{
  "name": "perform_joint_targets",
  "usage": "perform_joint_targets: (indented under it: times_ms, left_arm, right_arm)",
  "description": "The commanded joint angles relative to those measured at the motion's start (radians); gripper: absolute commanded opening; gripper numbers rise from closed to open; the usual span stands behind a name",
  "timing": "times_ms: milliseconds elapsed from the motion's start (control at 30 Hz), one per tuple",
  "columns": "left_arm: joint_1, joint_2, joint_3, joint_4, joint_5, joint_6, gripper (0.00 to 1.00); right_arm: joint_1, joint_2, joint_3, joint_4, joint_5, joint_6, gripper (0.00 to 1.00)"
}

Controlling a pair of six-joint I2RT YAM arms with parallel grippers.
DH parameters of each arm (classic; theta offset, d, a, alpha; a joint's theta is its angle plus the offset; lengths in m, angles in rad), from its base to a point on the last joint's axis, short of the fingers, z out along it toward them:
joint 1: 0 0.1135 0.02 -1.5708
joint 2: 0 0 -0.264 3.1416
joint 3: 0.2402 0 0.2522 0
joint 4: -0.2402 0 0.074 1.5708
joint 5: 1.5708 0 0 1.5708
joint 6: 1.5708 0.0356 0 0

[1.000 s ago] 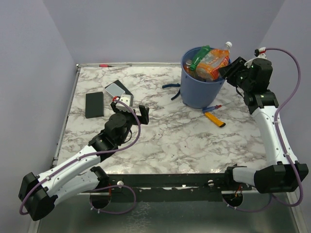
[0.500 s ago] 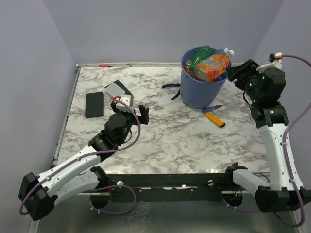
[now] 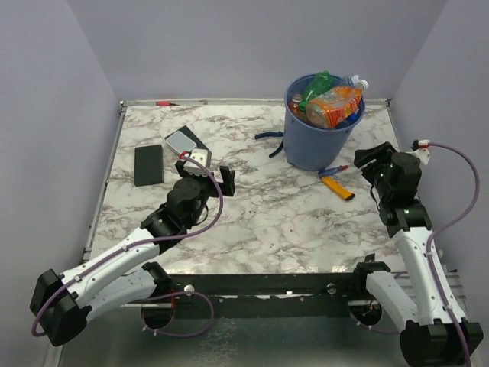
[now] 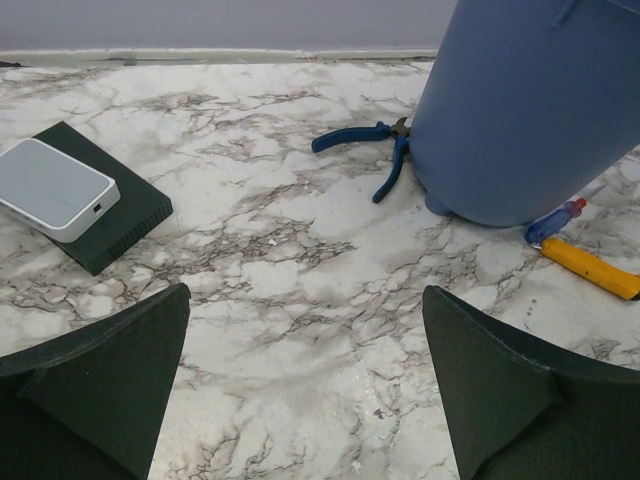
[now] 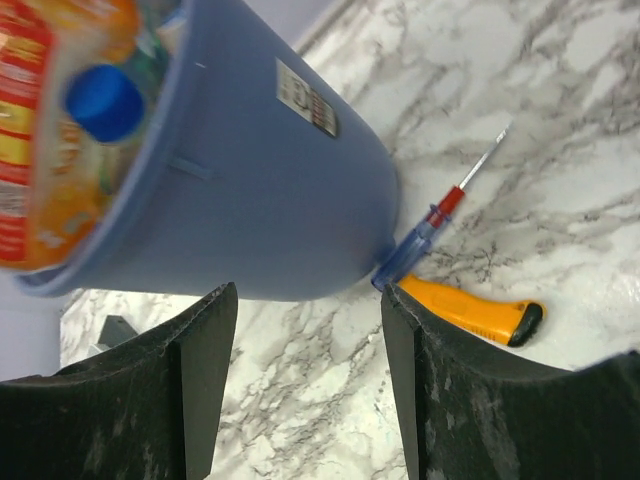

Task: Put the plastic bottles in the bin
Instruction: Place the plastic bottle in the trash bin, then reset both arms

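bottles (image 3: 328,103) fill the round blue plastic bin (image 3: 313,149) up to its rim. three can be counted from above: one green bottle (image 3: 315,86), one clear bottle with an orange label (image 3: 334,105) lying across the top, and one clear bottle with a white cap (image 3: 356,81) poking over the far rim. what lies beneath them cannot be counted. the right wrist view shows one blue cap (image 5: 100,100) beside the orange label.

the right gripper (image 3: 368,160) is high over the table beside the bin, its two fingers spread apart with nothing between them. in its own view the bin's wall (image 5: 270,200) rises just past the fingertips (image 5: 205,340), ahead and to the left. one slim blue-and-red screwdriver (image 5: 440,215) and one orange-handled tool with a black tip (image 5: 465,310) lie ahead and to the right. the screwdriver's handle end is at the bin's foot.

the left gripper (image 3: 205,170) is high over the white marble table (image 3: 290,222), well apart from the bin. its two fingers are also parted and empty. ahead and to its right stands the bin (image 4: 520,110). one pair of blue-handled pliers (image 4: 365,150) lies straight ahead, reaching to the bin's base. ahead and to its left one flat grey device (image 4: 50,185) rests on one dark box (image 4: 120,225). one flat black slab (image 3: 148,164) lies off to the gripper's left.
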Motion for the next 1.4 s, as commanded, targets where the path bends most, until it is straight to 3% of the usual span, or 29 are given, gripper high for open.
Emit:
perform_joint_targets:
  times_ms: [0, 233, 500, 700, 900, 1100, 1367]
  left_arm:
    - [-0.006, 0.007, 0.027, 0.000, 0.018, -0.009, 0.99]
    - [-0.006, 0.000, 0.026, -0.001, -0.005, 0.002, 0.99]
    - [-0.006, -0.003, 0.028, -0.003, -0.011, 0.010, 0.99]
    - [-0.006, -0.003, 0.027, -0.003, -0.023, 0.013, 0.99]
    - [-0.006, 0.000, 0.030, -0.004, -0.009, 0.009, 0.99]
    - [-0.007, -0.005, 0.029, -0.005, -0.009, 0.008, 0.99]
    - [-0.008, -0.012, 0.030, -0.005, -0.022, 0.015, 0.99]
  right_arm:
    - [-0.007, 0.075, -0.062, 0.169, 0.029, 0.088, 0.63]
    - [-0.009, 0.252, 0.006, 0.257, -0.009, 0.075, 0.61]
    - [-0.013, 0.342, 0.024, 0.332, -0.067, 0.027, 0.61]
    - [-0.029, 0.360, 0.042, 0.298, -0.002, 0.070, 0.64]
    - [-0.184, 0.455, 0.036, 0.345, -0.152, 0.118, 0.65]
    - [-0.193, 0.605, 0.121, 0.433, -0.301, 0.142, 0.64]
    - [-0.194, 0.654, 0.136, 0.490, -0.404, 0.143, 0.63]
